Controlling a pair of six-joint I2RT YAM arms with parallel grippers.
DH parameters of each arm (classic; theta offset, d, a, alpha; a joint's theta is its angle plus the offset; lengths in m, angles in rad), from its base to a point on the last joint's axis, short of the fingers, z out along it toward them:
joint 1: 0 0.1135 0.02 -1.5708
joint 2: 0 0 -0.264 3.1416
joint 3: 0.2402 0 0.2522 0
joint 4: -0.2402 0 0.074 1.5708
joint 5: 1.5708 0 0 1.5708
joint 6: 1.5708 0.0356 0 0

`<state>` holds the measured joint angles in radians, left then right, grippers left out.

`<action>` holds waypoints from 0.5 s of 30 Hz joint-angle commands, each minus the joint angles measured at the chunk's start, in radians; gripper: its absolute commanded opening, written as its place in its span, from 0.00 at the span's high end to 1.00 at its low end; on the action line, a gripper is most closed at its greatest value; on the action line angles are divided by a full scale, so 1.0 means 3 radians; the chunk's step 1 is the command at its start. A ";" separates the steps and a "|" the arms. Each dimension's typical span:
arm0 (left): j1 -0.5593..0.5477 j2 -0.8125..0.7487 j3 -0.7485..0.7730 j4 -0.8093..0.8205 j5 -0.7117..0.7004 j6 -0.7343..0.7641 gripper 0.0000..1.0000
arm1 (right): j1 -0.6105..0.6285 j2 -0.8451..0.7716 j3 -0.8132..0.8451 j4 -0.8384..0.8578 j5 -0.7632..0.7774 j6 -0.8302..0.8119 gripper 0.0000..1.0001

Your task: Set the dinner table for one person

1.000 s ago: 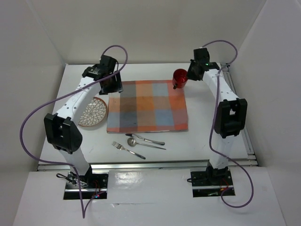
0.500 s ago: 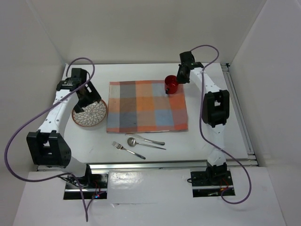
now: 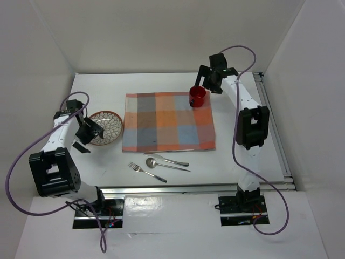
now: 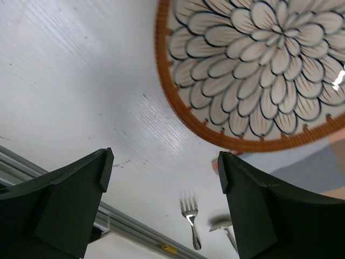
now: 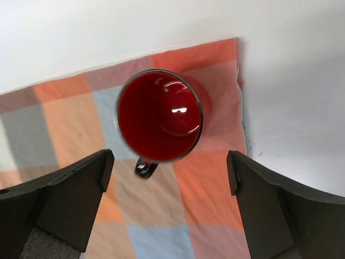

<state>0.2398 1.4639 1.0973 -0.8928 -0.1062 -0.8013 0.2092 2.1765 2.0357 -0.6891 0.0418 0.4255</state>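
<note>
Top external view: dinner table (image 3: 108, 162) carries a checkered placemat (image 3: 167, 121) at centre, and a red mug (image 3: 197, 96) stands upright on the mat's far right corner. Patterned plate (image 3: 106, 128) lies flat on bare tabletop just left of the mat. Fork (image 3: 145, 171), spoon (image 3: 156, 162) and knife (image 3: 168, 159) lie near the mat's front edge, ahead of the metal rail (image 3: 188, 188), long axes roughly left to right, slightly slanted. Left gripper (image 3: 86, 138) is spread wide and empty, low at the plate's near-left rim. Right gripper (image 5: 168, 164) is likewise spread and holds nothing; the mug sits below it, free of both fingers, handle toward the front left. Judgement: mug placed, plate likely next. Key relation: the plate lies ahead and to the right of the left claw, with the mat beyond it on the same line, so the left arm is much the nearer. The plate is round, so no axis to align; rim approach from the near-left side. Unclear: whether the plate's right rim touches or overlaps the mat edge. Left wrist view cuts the plate off at top and right, and the right finger hides part of the spoon. Both claws are clear above the table. Spoon and knife look crossed or touching; cannot say which.
</note>
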 commanded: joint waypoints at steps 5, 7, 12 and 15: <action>0.0259 0.0018 -0.0339 0.0643 0.0231 -0.0361 0.07 | -0.0033 -0.0797 -0.0363 0.0144 -0.0098 -0.0069 0.01; 0.0290 0.0130 -0.0339 0.0746 0.0262 -0.0397 0.10 | -0.0033 -0.0919 -0.0470 0.0144 -0.0098 -0.0069 0.01; 0.0290 0.0269 -0.0487 0.1176 0.0466 -0.0458 0.18 | -0.0063 -0.1119 -0.0660 0.0175 -0.0068 -0.0104 0.01; 0.0320 0.0438 -0.0534 0.1329 0.0543 -0.0494 0.27 | -0.0063 -0.1206 -0.0747 0.0175 -0.0037 -0.0104 0.01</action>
<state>0.3210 1.5551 0.9478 -0.5823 0.0071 -0.9222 0.2005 1.8648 1.8309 -0.6659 0.0223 0.4057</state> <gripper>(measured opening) 0.753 0.993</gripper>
